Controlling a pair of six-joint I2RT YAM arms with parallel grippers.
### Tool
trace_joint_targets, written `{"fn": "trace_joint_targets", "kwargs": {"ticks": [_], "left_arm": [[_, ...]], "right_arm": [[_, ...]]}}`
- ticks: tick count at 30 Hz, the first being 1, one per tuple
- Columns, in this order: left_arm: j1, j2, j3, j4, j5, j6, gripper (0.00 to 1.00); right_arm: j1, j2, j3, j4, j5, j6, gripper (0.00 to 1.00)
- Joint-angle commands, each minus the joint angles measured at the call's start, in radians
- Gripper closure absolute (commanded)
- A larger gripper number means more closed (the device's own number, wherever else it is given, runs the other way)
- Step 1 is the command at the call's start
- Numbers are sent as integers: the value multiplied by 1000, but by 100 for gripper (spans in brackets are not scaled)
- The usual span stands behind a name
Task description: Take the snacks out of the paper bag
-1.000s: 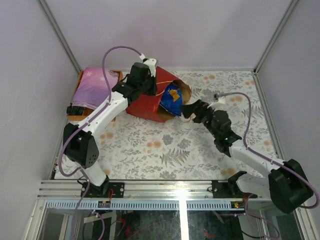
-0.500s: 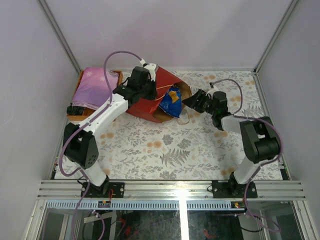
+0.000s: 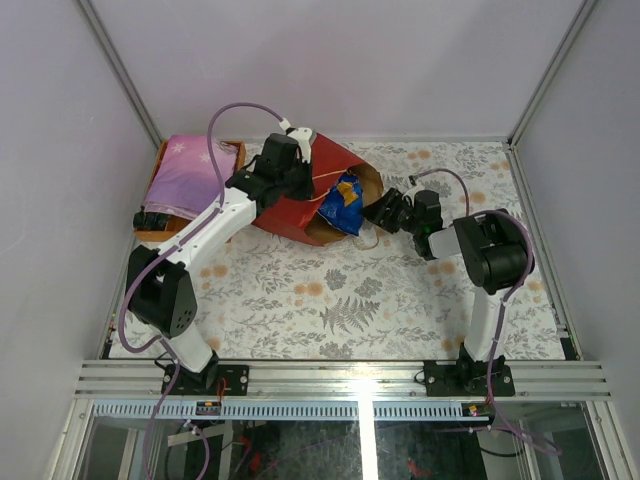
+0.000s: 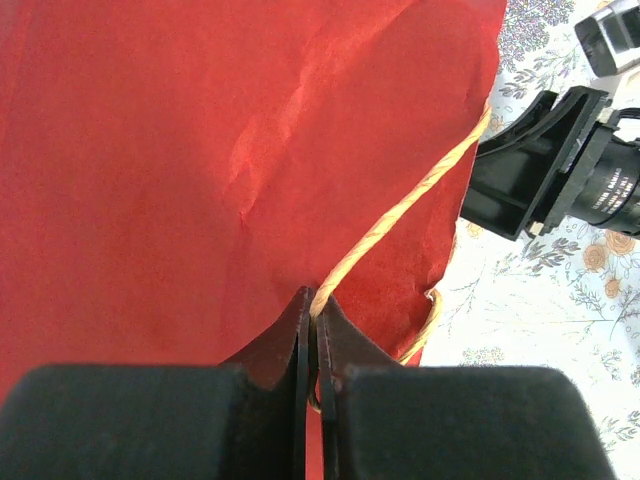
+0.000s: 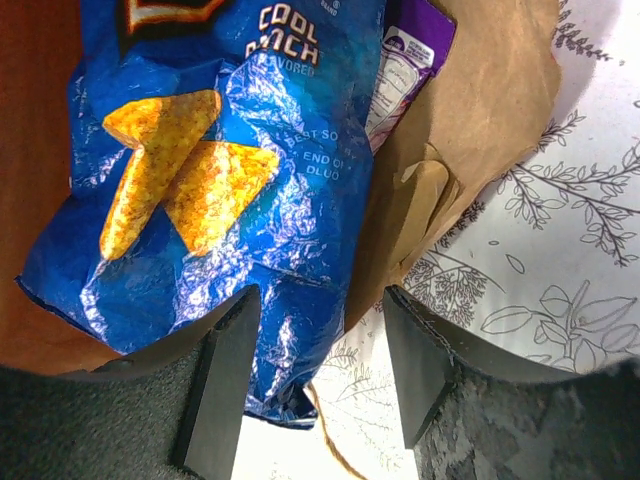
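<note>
1. Starting with the table (image 3: 330,300): flowery cover, and can't spot a single snack lying out on it in the top view. So barely started, by the look of it.
2. Next, the bag (image 3: 292,218): red outside, brown inside, tipped on its side around 11 o'clock from table centre, mouth facing 3 o'clock. Holding every snack on show.
3. Then the chip bag (image 5: 250,150): blue, glossy and crinkly, poking partway out of the mouth toward 4 o'clock, bottom edge just past the brown lip. Closest to being out, but not out yet. Probably first to go.
4. On to the right gripper (image 5: 320,310): moving at 3 o'clock of the mouth, jaws spread apart, with the bottom end of the chip bag sitting between them and no squeeze visible. Looks like lining up for a grab.
5. Then the left gripper (image 4: 312,300): up on the red top side of the bag, jaws pressed together and clamped on the handle. Guessing at steadying or lifting the bag so the mouth stays open.
6. Then a purple packet (image 5: 410,50): tucked behind the chip bag at its 1 o'clock, against the brown lining. Fully inside, so that one's left to do. Can't tell about more packets underneath, hidden by the chip bag.
7. Last, the handle (image 4: 400,210): thin pale string running from the left jaws toward 3 o'clock across the red paper.
</note>
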Motion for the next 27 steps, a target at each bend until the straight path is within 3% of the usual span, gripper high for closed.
{"fn": "trace_joint_targets", "kwargs": {"ticks": [1,5,8,10,13,16,20,27], "left_arm": [[-4,-15,9,24,0,-2,100],[-5,-18,8,25,-2,-2,100],[-4,-18,2,28,-3,-5,100],[-4,-18,0,28,-4,-5,100],[-5,-23,-2,27,-23,-2,100],[-5,-22,-3,24,-39,3,100],[-4,-17,7,21,-54,3,100],[10,-1,51,-6,-97,-17,100]], "right_arm": [[36,29,67,89,7,-1,41],[57,68,103,101,16,2,42],[59,103,120,147,-5,38,50],[59,102,130,161,-30,48,61],[60,62,132,151,-70,49,85],[59,-19,129,101,-102,38,98],[60,-139,149,35,-139,59,100],[60,-309,334,-134,-230,84,100]]}}
